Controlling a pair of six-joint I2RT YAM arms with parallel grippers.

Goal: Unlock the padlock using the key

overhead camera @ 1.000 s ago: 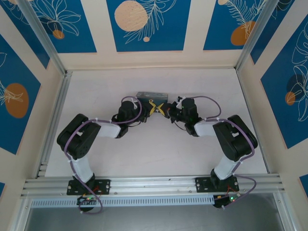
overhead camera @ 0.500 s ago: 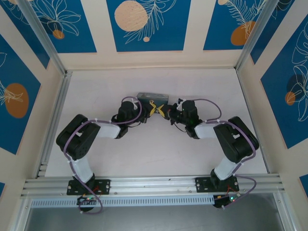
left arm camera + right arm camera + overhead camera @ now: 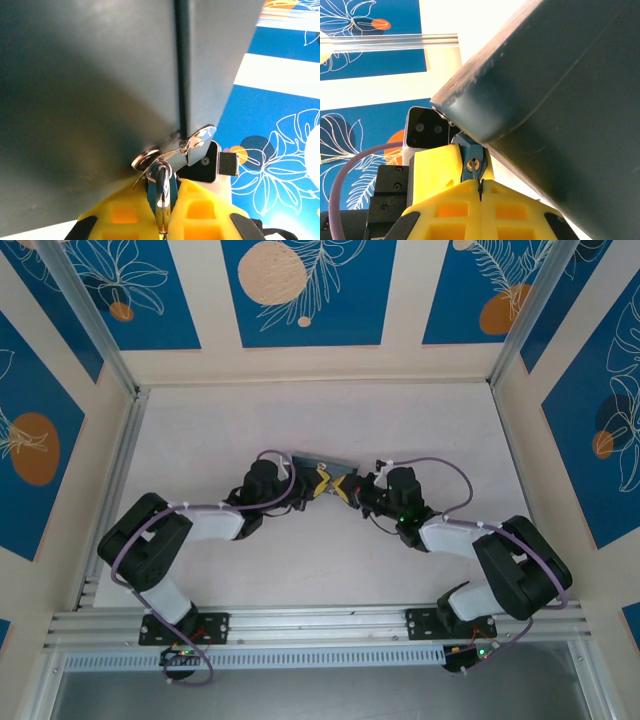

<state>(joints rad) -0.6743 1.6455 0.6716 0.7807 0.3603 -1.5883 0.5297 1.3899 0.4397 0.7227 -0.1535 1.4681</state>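
Since a second ago the left arm has drawn back, and its elbow is now further out to the left and nearer the bases. The dark box was level then. It now lies slightly nearer and askew, and the two grippers meet just in front of it, a little closer in than before. The right arm has drawn back likewise, its elbow swung out to the right.

From above, the left gripper and right gripper show as yellow tips almost touching; what they hold is too small to tell there. The left wrist view shows its fingers clamped on the padlock, whose silvery shackle is hooked at the box's hasp. The right wrist view gives the other side: the padlock's blue body with its keyhole, and that gripper's own fingers pressed together on the key, a thin sliver reaching up to the padlock.
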